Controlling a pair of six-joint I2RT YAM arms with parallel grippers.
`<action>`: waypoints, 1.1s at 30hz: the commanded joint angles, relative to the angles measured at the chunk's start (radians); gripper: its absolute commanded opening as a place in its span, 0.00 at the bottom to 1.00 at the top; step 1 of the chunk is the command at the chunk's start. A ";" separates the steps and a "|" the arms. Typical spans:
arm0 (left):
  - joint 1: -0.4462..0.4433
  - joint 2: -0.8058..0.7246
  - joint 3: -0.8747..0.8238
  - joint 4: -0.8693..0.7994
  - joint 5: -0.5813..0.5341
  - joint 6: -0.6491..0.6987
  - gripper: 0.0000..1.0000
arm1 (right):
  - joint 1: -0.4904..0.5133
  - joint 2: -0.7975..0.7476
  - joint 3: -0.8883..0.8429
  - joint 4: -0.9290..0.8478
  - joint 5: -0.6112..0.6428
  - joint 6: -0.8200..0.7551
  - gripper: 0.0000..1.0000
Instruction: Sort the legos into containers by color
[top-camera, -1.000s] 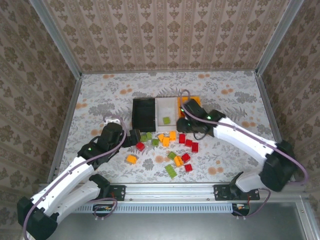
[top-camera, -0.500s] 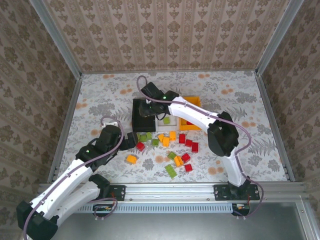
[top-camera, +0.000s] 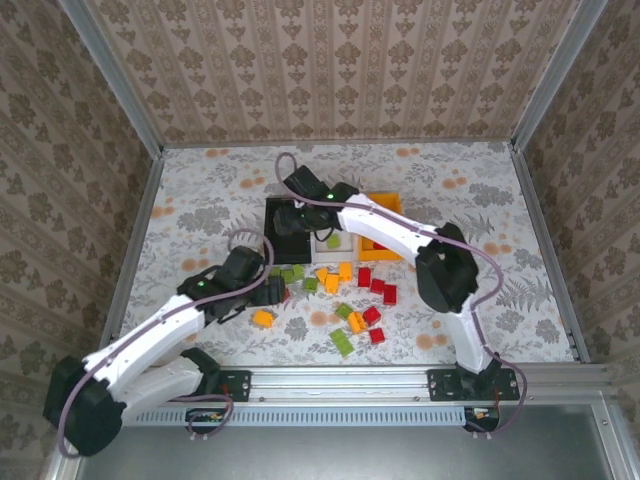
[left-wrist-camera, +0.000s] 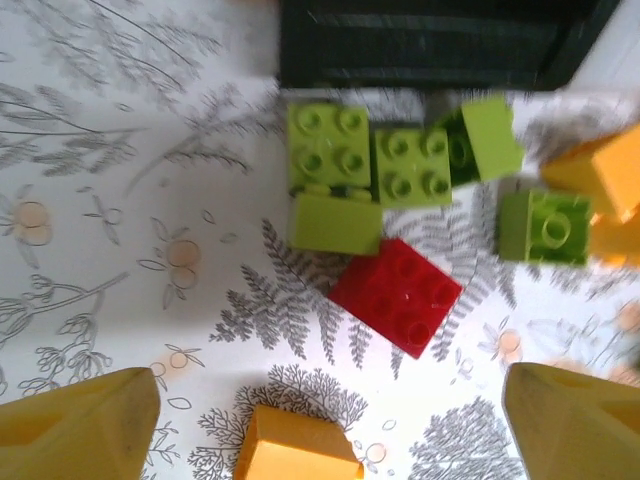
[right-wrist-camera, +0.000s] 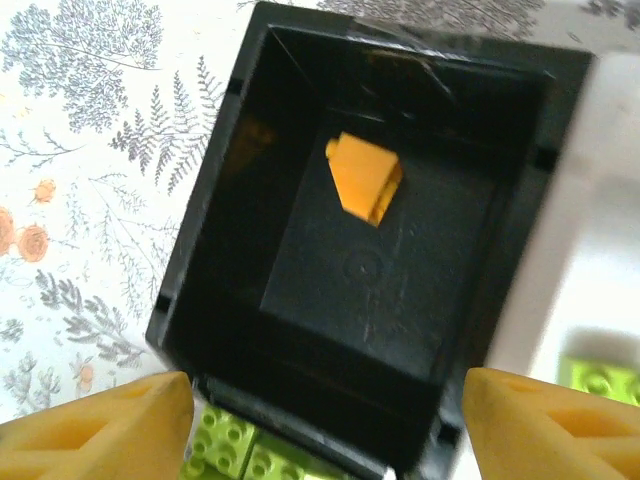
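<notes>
The black bin (top-camera: 284, 243), white bin (top-camera: 338, 212) and orange bin (top-camera: 391, 204) stand side by side mid-table. My right gripper (top-camera: 296, 217) (right-wrist-camera: 325, 415) hangs open over the black bin (right-wrist-camera: 230, 200), where one orange-yellow lego (right-wrist-camera: 364, 177) lies. A green lego (top-camera: 332, 241) sits in the white bin. Red, green and orange-yellow legos (top-camera: 345, 300) are scattered in front of the bins. My left gripper (top-camera: 272, 291) (left-wrist-camera: 330, 445) is open low over the left of that scatter. An orange-yellow lego (left-wrist-camera: 298, 450) lies on the near side of its fingers, and a red lego (left-wrist-camera: 397, 293) and green legos (left-wrist-camera: 330, 150) lie just beyond.
Patterned walls close the table on three sides, with a metal rail (top-camera: 340, 382) along the near edge. The right arm (top-camera: 400, 232) stretches across the white and orange bins. Bare table lies left of the black bin (top-camera: 200, 200) and at the far right (top-camera: 480, 250).
My right arm swung from beside the orange bin to above the black bin and opened; an orange-yellow lego now lies in that bin. My left gripper moved down, over the legos.
</notes>
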 joint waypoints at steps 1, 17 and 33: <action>-0.068 0.098 0.066 -0.007 -0.045 0.040 0.85 | -0.030 -0.168 -0.150 0.094 0.026 0.060 0.73; -0.149 0.456 0.159 0.056 -0.199 0.081 0.62 | -0.101 -0.519 -0.552 0.198 0.038 0.110 0.73; -0.176 0.487 0.158 0.102 -0.234 0.104 0.42 | -0.140 -0.583 -0.611 0.202 0.035 0.110 0.74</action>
